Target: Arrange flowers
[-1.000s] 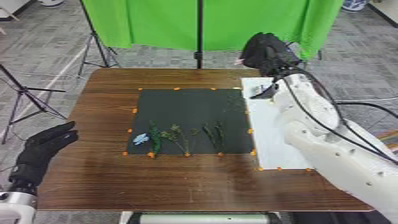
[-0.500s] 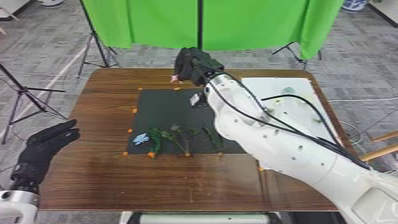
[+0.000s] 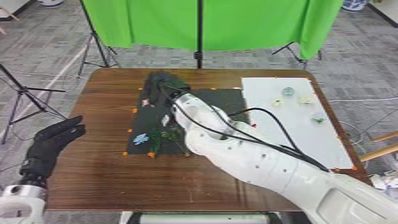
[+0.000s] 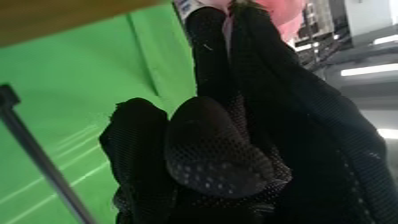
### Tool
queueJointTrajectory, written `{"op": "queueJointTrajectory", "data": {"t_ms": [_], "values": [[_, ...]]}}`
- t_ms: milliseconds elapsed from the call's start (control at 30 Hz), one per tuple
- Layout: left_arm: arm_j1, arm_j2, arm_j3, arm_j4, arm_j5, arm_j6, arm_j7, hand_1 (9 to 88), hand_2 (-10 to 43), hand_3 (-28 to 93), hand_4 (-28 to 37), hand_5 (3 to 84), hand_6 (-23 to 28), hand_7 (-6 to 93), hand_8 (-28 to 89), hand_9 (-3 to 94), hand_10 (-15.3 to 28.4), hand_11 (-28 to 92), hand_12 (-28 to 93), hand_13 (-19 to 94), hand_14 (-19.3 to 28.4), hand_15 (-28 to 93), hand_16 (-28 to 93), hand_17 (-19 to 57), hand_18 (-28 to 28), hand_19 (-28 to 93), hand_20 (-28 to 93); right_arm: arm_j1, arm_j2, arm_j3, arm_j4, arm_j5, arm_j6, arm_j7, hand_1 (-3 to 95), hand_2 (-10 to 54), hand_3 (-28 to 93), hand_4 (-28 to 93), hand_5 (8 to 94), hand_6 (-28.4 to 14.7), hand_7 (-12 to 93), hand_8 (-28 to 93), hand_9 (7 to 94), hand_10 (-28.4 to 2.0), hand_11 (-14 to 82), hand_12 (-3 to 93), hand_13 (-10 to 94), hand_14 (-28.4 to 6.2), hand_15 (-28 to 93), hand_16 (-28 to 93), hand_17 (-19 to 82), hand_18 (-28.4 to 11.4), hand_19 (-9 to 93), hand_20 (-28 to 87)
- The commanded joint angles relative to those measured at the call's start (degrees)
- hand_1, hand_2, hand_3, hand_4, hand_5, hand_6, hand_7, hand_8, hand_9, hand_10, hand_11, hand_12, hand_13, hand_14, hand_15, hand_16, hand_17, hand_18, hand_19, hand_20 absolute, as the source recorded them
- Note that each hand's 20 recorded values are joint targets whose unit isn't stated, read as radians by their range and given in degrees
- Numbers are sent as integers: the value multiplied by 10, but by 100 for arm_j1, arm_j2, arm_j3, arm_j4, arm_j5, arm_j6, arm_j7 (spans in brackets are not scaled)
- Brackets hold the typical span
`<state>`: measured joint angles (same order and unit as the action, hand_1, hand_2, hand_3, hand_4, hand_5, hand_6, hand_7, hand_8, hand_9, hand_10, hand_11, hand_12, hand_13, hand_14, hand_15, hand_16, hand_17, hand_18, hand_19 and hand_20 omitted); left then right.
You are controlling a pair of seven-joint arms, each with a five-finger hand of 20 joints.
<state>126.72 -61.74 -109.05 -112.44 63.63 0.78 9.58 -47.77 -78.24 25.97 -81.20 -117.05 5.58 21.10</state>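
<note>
Pink flower [image 4: 286, 15] is pinched between the fingers of the right robot hand [image 3: 163, 84] near the far left corner of a black mat [image 3: 224, 96] on the brown surface [image 3: 102, 175], as the left robot hand [image 3: 53, 142], fingers relaxed, hangs at the left edge.

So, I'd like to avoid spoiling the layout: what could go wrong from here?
The pink flower is pinched at the fingertips of the right hand and might slip or get bruised. The right arm crosses over the black mat beside the green sprigs; a low sweep could drag them.
</note>
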Motion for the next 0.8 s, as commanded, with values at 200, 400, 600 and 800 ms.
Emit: {"op": "queueJointTrajectory", "data": {"t_ms": [200, 400, 600, 800], "values": [[-115, -6, 138, 90, 51, -145, 42, 347, -19, 651, -110, 463, 61, 105, -58, 439, 141, 181, 110, 369, 180, 161, 2, 124, 136, 145, 227, 11, -285, -169, 369, -250, 101, 55, 624, -95, 584, -190, 789, 29, 249, 50, 882, -81, 48, 337, 918, 0, 662, 314, 640, -147, 932, 655], [-197, 27, 205, 142, 52, -222, -3, 346, -24, 653, -109, 462, 61, 105, -58, 438, 141, 179, 110, 369, 180, 159, 3, 123, 136, 144, 228, -70, -292, -183, 427, -336, 99, 70, 604, -95, 590, -185, 779, 30, 241, 37, 871, -83, 37, 314, 918, -2, 659, 312, 639, -149, 932, 653], [-253, 55, 235, 173, 49, -271, -29, 346, -24, 653, -110, 462, 61, 106, -58, 438, 141, 179, 110, 368, 179, 158, 4, 122, 136, 142, 227, -121, -294, -185, 447, -330, -52, 75, 580, -95, 590, -181, 743, 24, 236, 29, 849, -88, 43, 298, 917, -2, 648, 310, 637, -148, 932, 641], [-265, 50, 234, 185, 56, -326, -48, 346, -25, 651, -111, 461, 60, 105, -58, 437, 141, 179, 110, 368, 177, 155, 5, 122, 135, 141, 227, -175, -276, -225, 449, -401, -103, 85, 564, -95, 590, -178, 719, 23, 235, 24, 828, -94, 66, 278, 915, 1, 639, 307, 633, -146, 932, 633]]}}
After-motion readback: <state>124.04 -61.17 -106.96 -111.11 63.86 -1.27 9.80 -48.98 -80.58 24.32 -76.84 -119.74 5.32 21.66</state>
